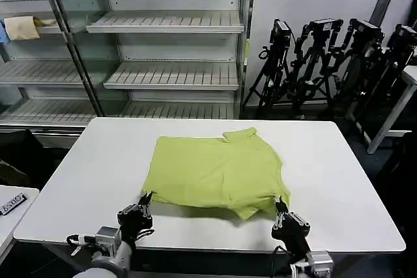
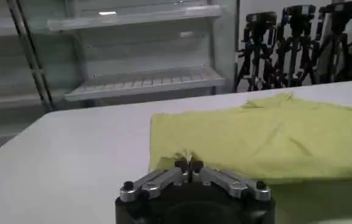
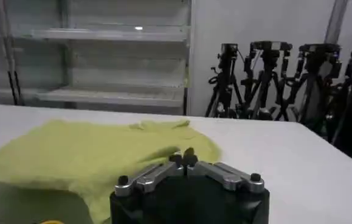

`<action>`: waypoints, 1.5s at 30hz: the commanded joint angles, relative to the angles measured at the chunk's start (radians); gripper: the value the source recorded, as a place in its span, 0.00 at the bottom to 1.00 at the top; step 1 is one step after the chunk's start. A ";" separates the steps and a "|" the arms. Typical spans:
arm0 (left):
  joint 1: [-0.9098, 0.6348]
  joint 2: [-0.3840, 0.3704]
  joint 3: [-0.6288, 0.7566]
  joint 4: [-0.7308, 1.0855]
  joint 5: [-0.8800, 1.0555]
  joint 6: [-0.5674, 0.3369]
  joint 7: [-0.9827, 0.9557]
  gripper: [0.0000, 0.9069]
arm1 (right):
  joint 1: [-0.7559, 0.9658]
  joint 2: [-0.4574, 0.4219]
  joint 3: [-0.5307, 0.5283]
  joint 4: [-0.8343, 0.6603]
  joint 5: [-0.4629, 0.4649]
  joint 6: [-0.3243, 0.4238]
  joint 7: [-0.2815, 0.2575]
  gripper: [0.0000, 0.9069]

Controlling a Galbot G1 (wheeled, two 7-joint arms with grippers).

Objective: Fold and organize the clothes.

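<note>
Grippers sat nearest you at the table's front edge: your left gripper [image 1: 144, 201] had its fingertips pressed together on the near left corner of the lime shirt [image 1: 215, 174], and your right gripper [image 1: 280, 211] had its tips together at the near right corner, by the sleeve. The left wrist view confirmed the pinch, showing a small pucker of fabric caught between the closed tips [image 2: 188, 164]; the right wrist view showed the tips [image 3: 184, 159] met over the shirt's hem. The shirt was spread unfolded over the middle of the white table [image 1: 352, 180], its near edge held up by both grippers, collar toward the right side. Beyond stood empty shelves [image 1: 172, 24] and camera tripods [image 1: 326, 63].
</note>
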State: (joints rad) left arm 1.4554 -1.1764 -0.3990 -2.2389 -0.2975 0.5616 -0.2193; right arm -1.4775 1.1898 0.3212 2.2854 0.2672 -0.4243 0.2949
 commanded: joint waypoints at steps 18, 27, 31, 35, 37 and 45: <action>-0.279 0.068 0.099 0.270 0.033 0.016 0.002 0.02 | 0.383 -0.107 -0.076 -0.253 0.128 -0.098 -0.039 0.00; -0.319 0.053 0.130 0.330 0.039 0.015 0.000 0.02 | 0.457 -0.084 -0.107 -0.356 0.112 -0.087 -0.045 0.00; -0.335 0.049 0.137 0.348 0.040 0.015 -0.001 0.03 | 0.484 -0.073 -0.124 -0.386 0.100 -0.084 -0.048 0.00; -0.345 0.043 0.136 0.365 0.042 0.015 -0.006 0.57 | 0.488 -0.059 -0.135 -0.408 0.082 -0.082 -0.051 0.23; -0.346 0.041 0.135 0.366 0.042 0.015 -0.008 1.00 | 0.484 -0.051 -0.138 -0.415 0.074 -0.081 -0.050 1.00; -0.323 0.027 0.123 0.322 0.035 0.013 -0.010 1.00 | 0.440 -0.034 -0.122 -0.391 0.059 -0.084 -0.051 1.00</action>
State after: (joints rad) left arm 1.1331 -1.1436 -0.2734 -1.9079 -0.2642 0.5763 -0.2294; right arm -1.0421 1.1469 0.2039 1.9115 0.3315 -0.5027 0.2421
